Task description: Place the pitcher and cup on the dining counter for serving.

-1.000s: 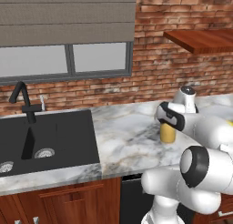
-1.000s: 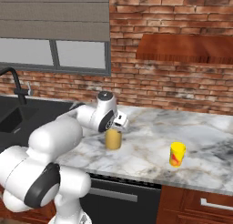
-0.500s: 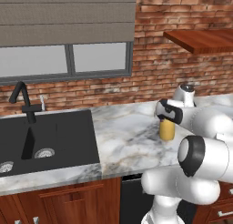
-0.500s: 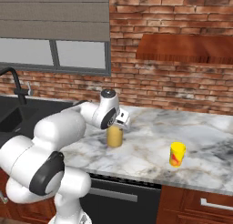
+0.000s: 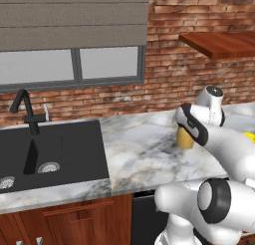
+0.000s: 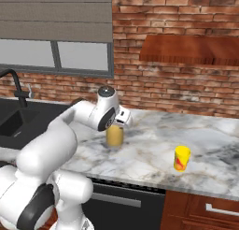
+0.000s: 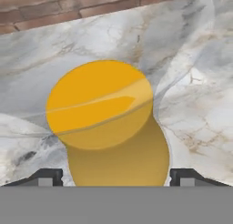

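Raised with the pitcher (image 7: pixel 107 123) since a second ago, hand (image 7: pixel 116 176) spread wide, fingertips (image 7: pixel 48 176) gripping the mustard body. Upright above the marble counter (image 6: pixel 154 149), directly below the hand, long axis vertical. Well apart to the right, cup (image 6: pixel 181 158), untouched.

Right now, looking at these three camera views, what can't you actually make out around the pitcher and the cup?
- Pitcher: in the hand view its lower body is cut off by the bottom edge; in the left base view the arm covers most of it.
- Hand: where the fingertips touch the pitcher, since just their tops show.
- Cup: the red marking is too small to read; in the left base view the arm hides nearly all of it.
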### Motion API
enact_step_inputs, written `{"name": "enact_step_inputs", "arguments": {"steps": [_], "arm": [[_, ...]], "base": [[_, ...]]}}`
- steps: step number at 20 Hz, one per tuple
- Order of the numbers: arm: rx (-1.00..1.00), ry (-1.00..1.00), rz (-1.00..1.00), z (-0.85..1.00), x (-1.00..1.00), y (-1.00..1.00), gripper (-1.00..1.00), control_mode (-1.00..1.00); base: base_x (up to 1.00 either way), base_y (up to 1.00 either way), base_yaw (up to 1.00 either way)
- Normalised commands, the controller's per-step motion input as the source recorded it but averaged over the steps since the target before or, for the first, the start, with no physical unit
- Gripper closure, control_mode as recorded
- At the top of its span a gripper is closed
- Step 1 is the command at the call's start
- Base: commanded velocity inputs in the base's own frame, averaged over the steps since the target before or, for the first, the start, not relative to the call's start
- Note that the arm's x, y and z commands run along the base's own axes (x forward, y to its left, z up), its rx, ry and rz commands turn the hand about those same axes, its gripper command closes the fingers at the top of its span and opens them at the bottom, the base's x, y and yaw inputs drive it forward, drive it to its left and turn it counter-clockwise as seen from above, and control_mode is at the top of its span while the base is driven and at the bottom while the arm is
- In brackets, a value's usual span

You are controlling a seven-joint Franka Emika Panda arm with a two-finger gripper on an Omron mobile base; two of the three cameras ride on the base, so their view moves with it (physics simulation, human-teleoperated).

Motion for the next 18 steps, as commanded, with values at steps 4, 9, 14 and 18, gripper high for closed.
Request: {"name": "enact_step_inputs", "arguments": {"steps": [4, 9, 14, 18], "arm": [[0.0, -0.13, 0.0, 0.9, -0.59, 0.06, 1.0, -1.0], [0.0, -0.09, 0.01, 0.9, -0.62, 0.03, 1.0, -1.0], [0.0, -0.13, 0.0, 0.86, -0.57, 0.16, 1.0, -1.0], [0.0, -0.15, 0.02, 0.64, -0.59, 0.23, 1.0, -1.0]], "base": [[0.0, 0.0, 0.0], [0.0, 0.0, 0.0], [0.0, 0.0, 0.0], [0.0, 0.0, 0.0]]}}
